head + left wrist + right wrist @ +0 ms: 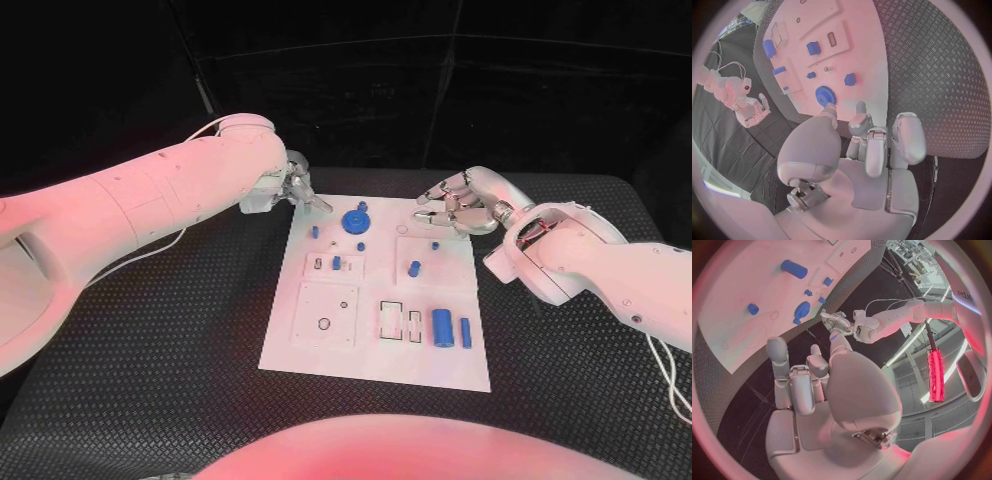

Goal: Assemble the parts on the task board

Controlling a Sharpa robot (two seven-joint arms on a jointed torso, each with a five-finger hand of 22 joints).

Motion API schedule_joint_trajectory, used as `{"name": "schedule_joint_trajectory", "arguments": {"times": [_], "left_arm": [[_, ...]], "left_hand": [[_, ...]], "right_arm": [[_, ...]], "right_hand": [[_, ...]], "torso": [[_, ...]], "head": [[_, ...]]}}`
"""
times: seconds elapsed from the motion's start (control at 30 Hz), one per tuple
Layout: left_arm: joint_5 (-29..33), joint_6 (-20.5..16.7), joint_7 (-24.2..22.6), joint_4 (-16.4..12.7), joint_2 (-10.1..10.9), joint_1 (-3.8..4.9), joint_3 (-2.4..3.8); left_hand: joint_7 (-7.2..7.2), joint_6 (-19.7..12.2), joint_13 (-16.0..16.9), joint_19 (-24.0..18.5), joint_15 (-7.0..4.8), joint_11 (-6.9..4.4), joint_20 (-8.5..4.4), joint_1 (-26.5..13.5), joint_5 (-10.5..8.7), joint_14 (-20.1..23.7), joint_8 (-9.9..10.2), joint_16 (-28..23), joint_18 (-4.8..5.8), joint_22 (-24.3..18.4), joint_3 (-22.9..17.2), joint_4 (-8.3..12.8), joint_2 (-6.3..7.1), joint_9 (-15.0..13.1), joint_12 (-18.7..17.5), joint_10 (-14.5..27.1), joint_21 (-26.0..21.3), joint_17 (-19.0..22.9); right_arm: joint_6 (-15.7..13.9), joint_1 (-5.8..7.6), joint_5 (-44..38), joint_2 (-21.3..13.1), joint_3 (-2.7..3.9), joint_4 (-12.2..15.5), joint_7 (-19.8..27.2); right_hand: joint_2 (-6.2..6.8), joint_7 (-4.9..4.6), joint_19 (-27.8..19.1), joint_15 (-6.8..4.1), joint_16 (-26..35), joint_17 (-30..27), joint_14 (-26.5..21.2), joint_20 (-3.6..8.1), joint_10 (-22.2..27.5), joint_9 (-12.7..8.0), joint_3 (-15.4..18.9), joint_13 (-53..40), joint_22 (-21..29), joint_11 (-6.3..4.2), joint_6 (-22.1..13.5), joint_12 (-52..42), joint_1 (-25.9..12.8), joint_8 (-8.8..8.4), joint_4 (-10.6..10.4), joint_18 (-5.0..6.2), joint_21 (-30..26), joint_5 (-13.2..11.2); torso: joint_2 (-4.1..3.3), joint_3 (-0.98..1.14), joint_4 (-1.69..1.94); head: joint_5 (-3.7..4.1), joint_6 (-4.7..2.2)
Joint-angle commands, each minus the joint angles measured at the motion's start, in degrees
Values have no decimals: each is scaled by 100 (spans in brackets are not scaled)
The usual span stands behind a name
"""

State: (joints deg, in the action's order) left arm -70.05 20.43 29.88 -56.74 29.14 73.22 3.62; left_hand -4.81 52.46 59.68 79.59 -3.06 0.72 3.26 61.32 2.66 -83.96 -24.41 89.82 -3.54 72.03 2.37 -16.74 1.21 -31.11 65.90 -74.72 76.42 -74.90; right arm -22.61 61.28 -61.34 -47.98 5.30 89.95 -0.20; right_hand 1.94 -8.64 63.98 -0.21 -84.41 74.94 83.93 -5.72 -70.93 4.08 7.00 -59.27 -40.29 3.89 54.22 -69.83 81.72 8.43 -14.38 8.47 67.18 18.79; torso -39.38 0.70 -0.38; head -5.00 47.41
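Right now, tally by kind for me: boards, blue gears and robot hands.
Board: 1
Gear: 1
Robot hands: 2, the left robot hand and the right robot hand
Total: 4

No label, brand, number or sign can be made out with any certainty here. The task board [378, 300] carries only outlines and blue parts, nothing lettered. In the right wrist view the robot's own white body bears a few dark letters, too small and bent to read
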Motion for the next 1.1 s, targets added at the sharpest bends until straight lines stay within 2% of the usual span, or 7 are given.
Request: {"name": "schedule_joint_trajectory", "arguments": {"times": [0.03, 0.33, 1.1], "left_arm": [[32, 291, 17, 69, -54, 5, -7], [32, 575, 39, 193, -153, -24, -87], [109, 779, 51, 152, -150, -46, -114]], "left_hand": [[13, 66, 7, 21, 7, -26, 17, -7, 15, -604, 3, 18, -87, 17, 60, 6, -58, 13, 33, -19, -4, -1510], [22, 97, -6, 17, 1, -34, 11, 30, 15, -604, -7, 18, -89, 12, 95, 18, -68, 26, 24, -12, -11, -1510], [77, 280, 14, 36, -33, -80, -22, 416, 17, -604, -115, 18, -82, 51, 179, 61, -242, 49, 55, -44, -5, -1510]], "right_arm": [[-18, 9, -14, -1, 4, 22, 33], [-15, 9, -14, 6, 4, 23, 35], [-4, 9, -14, 22, 4, 4, 33]], "right_hand": [[-20, -3, -32, -26, 37, 208, 328, -9, 14, -6, 39, -7, 7, -12, -16, 21, -34, 33, 7, 36, -30, 13], [-24, -3, -30, -27, 41, 201, 326, -8, 15, -6, 41, -5, 6, -12, -16, 22, -28, 34, 7, 36, -31, 28], [-38, -1, -27, -28, 41, 205, 328, -7, 12, -5, 44, -10, 7, -14, -13, 17, -15, 40, 6, 36, -34, 62]], "torso": [[5, 2, 5], [5, 1, 7], [8, 1, 7]], "head": [[3, -5], [-2, 6], [-11, 21]]}}
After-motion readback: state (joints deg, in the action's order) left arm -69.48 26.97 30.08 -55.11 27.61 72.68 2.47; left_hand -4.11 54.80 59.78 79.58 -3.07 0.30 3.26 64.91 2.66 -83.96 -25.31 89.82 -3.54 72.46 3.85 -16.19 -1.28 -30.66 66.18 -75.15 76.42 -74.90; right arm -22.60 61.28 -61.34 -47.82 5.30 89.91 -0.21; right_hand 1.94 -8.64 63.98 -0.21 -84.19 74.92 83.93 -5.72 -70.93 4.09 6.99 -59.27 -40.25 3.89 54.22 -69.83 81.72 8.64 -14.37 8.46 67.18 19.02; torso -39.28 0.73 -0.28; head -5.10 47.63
